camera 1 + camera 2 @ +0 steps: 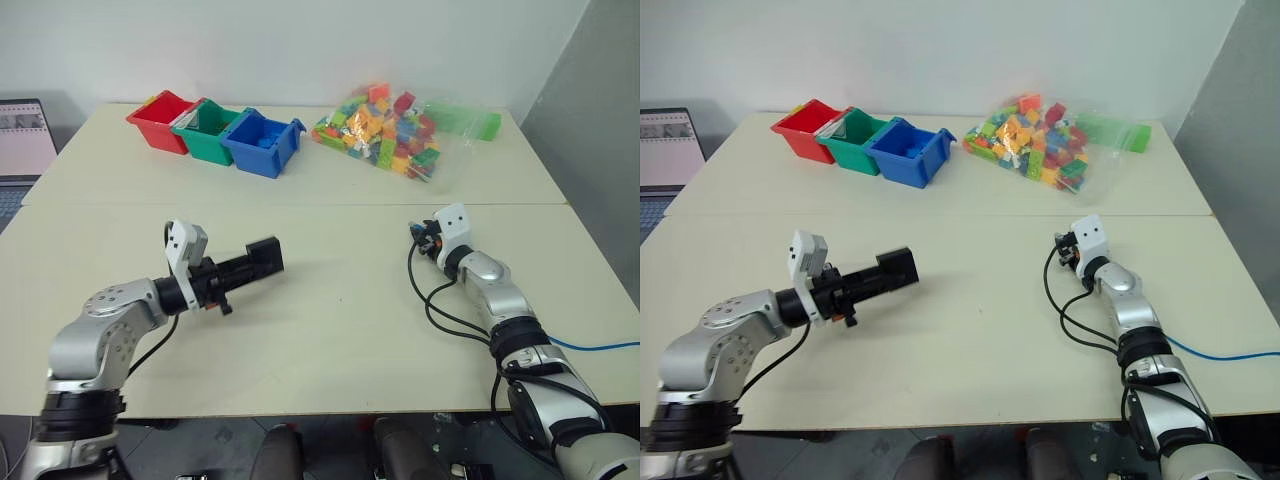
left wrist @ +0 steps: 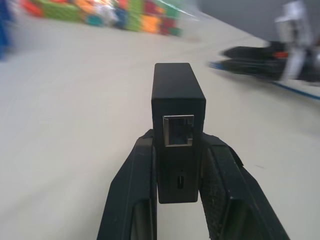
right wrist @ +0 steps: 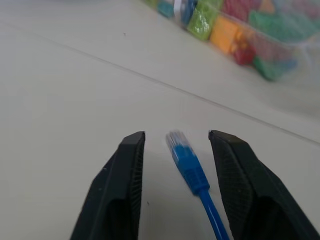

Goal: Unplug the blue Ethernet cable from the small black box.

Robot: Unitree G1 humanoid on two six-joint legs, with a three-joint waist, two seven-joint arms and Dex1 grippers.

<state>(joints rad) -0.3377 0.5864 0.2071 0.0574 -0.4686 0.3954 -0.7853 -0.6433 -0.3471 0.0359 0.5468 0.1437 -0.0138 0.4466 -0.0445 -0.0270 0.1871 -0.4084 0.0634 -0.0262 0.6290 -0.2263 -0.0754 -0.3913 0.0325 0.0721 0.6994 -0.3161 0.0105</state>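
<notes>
Left hand [image 1: 262, 260] pinches small black box [image 2: 178, 107] above worktop [image 1: 340, 330], box's long axis continuing line of fingers, empty port facing wrist camera. Right hand [image 3: 176, 165] spread; blue Ethernet cable [image 3: 189, 167] plug loose between fingers, untouched, pointing away from wrist. Box and plug well apart; unplugging looks done.

A lab-like workroom: 2 pale tables [image 1: 330, 330], 3 coloured sorting bins [image 1: 215, 133], bagged toy bricks [image 1: 385, 130], laptop [image 1: 22, 150].
</notes>
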